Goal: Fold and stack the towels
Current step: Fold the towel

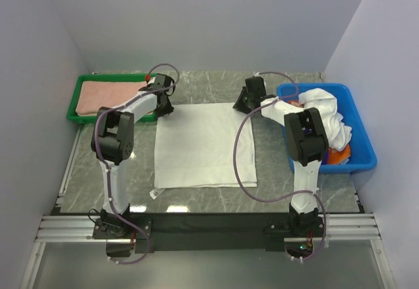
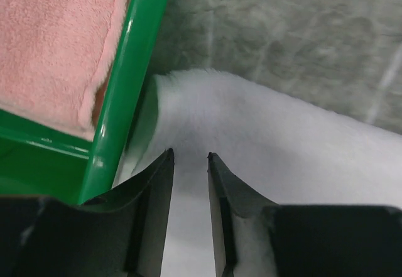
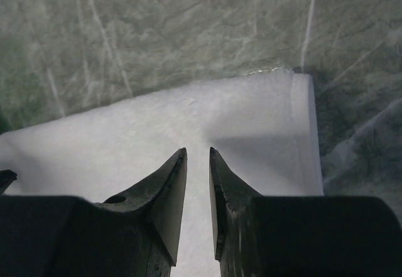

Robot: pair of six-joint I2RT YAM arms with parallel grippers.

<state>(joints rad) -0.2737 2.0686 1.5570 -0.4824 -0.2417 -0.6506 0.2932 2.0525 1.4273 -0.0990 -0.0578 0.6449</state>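
One white towel [image 1: 204, 146] — far corners lie beneath left hand [image 2: 190, 154], right hand [image 3: 198, 151].

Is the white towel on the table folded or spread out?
Folded: the white towel lies flat as a folded rectangle on the table, the under layer showing at the edges.
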